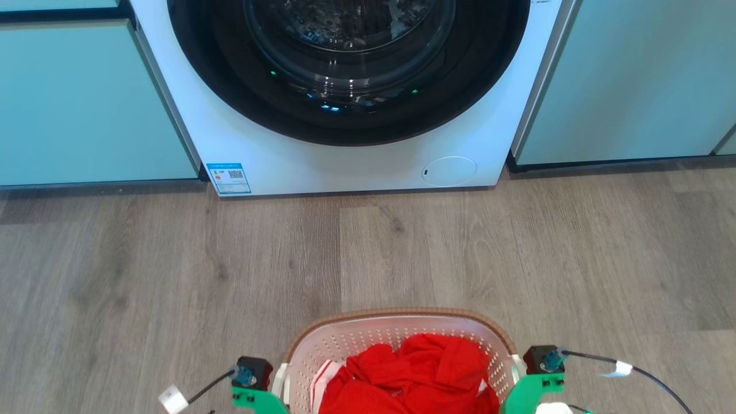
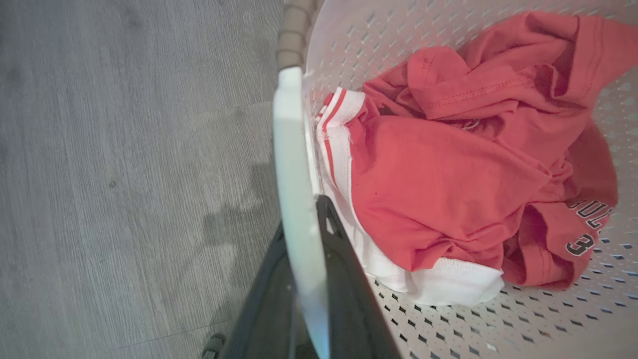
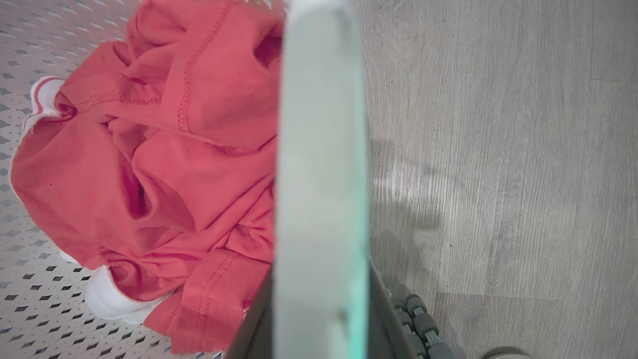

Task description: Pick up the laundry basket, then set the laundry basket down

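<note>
Bright, even light fills the head view; the dark round glass washing-machine door [image 1: 345,86] carries small white and green glints. In both wrist views the white plastic basket handle [image 2: 294,164] [image 3: 321,174], close to the lens, is blurred, and soft shadows lie on the grey wood-grain floor [image 2: 124,174].

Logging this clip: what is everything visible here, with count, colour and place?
laundry basket: one, white perforated, brown rim, bottom centre of the head view.
garment: at least one, red with white trim, bundled inside the laundry basket.
washing machine: one, white with black round door, top centre.
label: one, blue and white, washing machine's lower left corner.
cabinets: two, pale teal, either side of the washing machine.
floor: one, grey-brown wood planks.
left claw: one, dark, clamping the basket's left side.
right claw: one, dark, clamping its right side.
</note>
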Robot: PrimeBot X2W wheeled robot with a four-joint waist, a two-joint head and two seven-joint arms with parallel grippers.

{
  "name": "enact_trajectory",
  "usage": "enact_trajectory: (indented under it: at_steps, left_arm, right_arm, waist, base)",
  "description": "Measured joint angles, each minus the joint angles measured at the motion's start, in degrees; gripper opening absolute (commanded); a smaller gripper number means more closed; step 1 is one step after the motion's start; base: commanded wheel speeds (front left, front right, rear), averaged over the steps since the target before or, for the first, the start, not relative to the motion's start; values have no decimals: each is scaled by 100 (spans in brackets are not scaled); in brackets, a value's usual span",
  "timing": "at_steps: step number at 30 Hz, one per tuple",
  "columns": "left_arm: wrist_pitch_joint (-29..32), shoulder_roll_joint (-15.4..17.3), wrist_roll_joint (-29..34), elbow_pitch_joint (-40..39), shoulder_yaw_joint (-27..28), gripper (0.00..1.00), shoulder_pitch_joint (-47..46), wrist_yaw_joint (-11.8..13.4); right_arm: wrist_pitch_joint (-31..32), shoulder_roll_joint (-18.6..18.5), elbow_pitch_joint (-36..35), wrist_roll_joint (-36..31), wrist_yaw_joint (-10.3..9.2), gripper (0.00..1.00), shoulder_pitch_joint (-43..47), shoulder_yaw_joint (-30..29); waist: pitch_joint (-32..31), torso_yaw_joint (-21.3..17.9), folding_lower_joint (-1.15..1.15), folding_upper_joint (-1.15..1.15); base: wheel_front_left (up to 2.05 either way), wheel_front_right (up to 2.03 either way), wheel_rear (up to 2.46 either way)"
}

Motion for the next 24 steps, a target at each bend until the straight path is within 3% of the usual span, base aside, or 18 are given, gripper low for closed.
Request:
enact_trajectory:
  at_steps: [24]
  left_arm:
    - [105, 4, -269, -127, -199, 0, 0, 196]
  right_arm:
    - [-120, -3, 90, 325, 0, 0, -68, 372]
  waist:
    - [60, -15, 0, 0]
  base:
    - [0, 0, 0]
